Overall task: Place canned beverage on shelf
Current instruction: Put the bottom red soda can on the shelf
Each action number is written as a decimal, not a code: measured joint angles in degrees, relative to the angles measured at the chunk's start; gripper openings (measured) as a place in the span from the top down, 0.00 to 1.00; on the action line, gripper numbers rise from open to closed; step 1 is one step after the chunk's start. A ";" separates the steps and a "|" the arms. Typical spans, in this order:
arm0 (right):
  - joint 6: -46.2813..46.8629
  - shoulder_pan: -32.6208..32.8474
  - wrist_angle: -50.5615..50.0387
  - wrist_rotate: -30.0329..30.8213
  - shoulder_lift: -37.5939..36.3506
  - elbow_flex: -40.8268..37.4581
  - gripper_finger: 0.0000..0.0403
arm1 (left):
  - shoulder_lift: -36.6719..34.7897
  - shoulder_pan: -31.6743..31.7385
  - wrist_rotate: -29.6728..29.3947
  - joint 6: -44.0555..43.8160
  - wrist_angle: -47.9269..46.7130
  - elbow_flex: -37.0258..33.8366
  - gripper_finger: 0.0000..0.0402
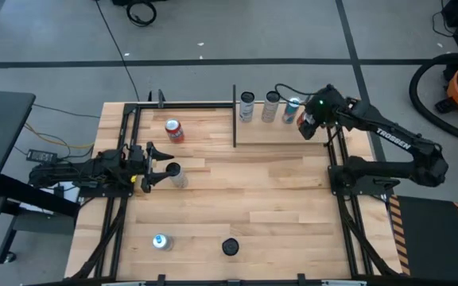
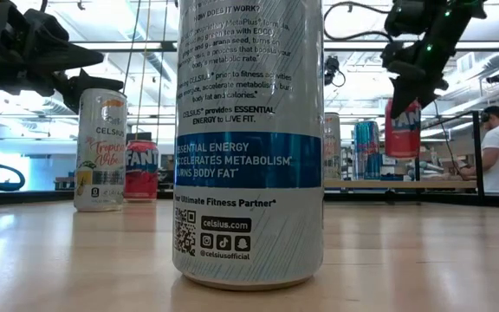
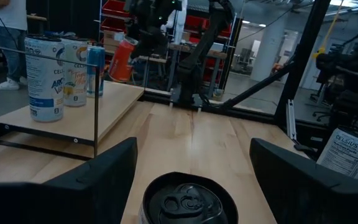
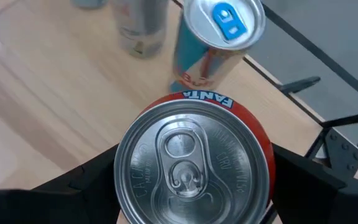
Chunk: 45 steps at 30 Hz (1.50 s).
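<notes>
Three cans (image 1: 269, 106) already upright in a row on the shelf (image 1: 285, 135), at its far edge: two tall pale ones and a slimmer blue one nearest the right arm. Fourth on its way: orange Fanta can (image 4: 194, 163) clamped between the fingers of the right end effector (image 1: 305, 125), held tilted in the air just above the shelf's right end, beside the blue can (image 4: 216, 43); not yet set down. Judged roughly halfway through, with more stock left on the tabletop (image 1: 237, 199).

Left to do, as far as visible: lower and release the Fanta can, then four more. Second red Fanta can (image 1: 174, 130) standing on the tabletop left of the shelf. Dark-topped can (image 3: 189, 200) just in front of the left end effector (image 1: 156, 165), fingers spread apart on either side of it with clear gaps, so nothing gripped there. Two further cans near the front edge: a blue-tabbed can (image 1: 161, 241) and a black-lidded Celsius can (image 1: 230, 247).

All cans apparently sealed, pull tabs intact where tops show; contents not visible.
</notes>
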 joint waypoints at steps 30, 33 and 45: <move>3.91 -15.20 9.90 -11.01 5.39 -1.40 0.18 | 0.00 -0.01 0.08 -0.68 -0.46 0.01 0.22; 8.05 -15.03 9.82 -9.70 5.39 -1.40 0.18 | 0.00 -0.01 0.08 -0.69 -0.50 0.01 0.22; 22.27 -10.90 8.83 0.31 5.48 -1.44 0.18 | 0.00 0.01 0.08 -0.62 -0.61 0.01 0.22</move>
